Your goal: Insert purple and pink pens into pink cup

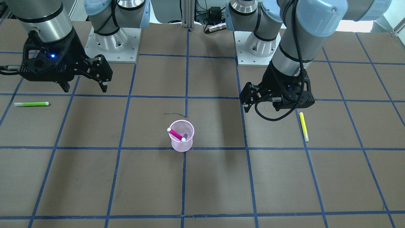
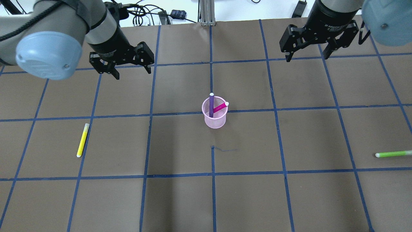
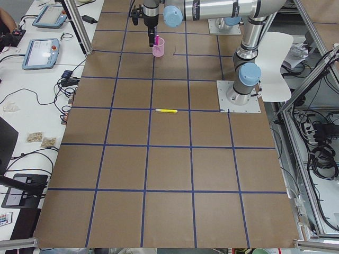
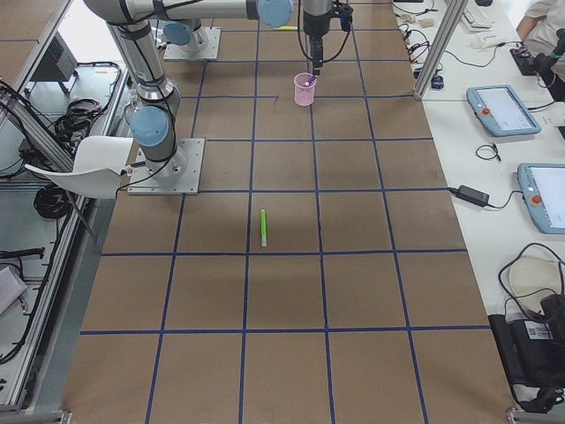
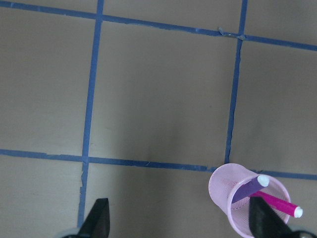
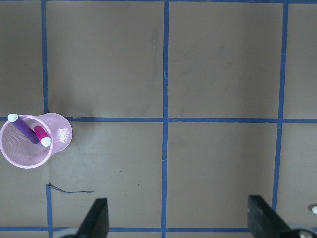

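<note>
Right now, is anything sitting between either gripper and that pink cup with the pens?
Nothing visible. The purple pen and pink pen already stand inside the pink cup; only the table lies between it and the open left gripper and right gripper.

Big brown table [image 2: 180, 203], taped into squares with blue lines [image 2: 212, 174]. Along one long side of the table there's a white bench [image 3: 26, 114] with loose cables [image 3: 68, 82] and two tablet-looking screens [image 3: 39, 53]. A white chair [image 3: 275, 66] sits off the table's opposite side. An aluminium post [image 2: 207, 13] stands at the middle of the table's bench-side edge.
</note>
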You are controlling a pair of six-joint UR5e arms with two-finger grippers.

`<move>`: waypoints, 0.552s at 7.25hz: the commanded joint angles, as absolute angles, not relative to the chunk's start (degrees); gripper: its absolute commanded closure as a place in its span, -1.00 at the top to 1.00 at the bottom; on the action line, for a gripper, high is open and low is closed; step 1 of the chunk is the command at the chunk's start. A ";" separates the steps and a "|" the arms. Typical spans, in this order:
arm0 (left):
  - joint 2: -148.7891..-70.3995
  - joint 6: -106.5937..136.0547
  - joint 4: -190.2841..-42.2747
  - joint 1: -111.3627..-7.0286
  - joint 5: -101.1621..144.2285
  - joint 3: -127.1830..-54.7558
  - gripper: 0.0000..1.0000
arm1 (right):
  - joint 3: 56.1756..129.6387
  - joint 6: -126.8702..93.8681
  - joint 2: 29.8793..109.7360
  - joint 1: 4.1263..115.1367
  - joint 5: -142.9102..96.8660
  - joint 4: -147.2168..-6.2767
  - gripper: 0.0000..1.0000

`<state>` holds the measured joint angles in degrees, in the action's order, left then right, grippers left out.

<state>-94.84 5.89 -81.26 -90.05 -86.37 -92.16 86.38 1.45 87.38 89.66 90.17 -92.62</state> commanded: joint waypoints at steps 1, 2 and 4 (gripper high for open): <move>-90.28 -0.49 -88.75 -87.55 -86.66 -93.33 1.00 | 86.40 1.23 87.36 89.65 90.26 -92.55 1.00; -88.70 -1.48 -91.38 -87.37 -87.36 -93.34 1.00 | 86.40 1.23 87.36 89.65 90.26 -92.55 1.00; -86.75 -1.67 -94.65 -87.28 -90.79 -93.43 1.00 | 86.40 1.23 87.36 89.65 90.18 -92.55 1.00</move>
<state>-87.90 -1.33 -92.85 -87.37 -89.41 -93.37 86.39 1.24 87.36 89.65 90.20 -92.55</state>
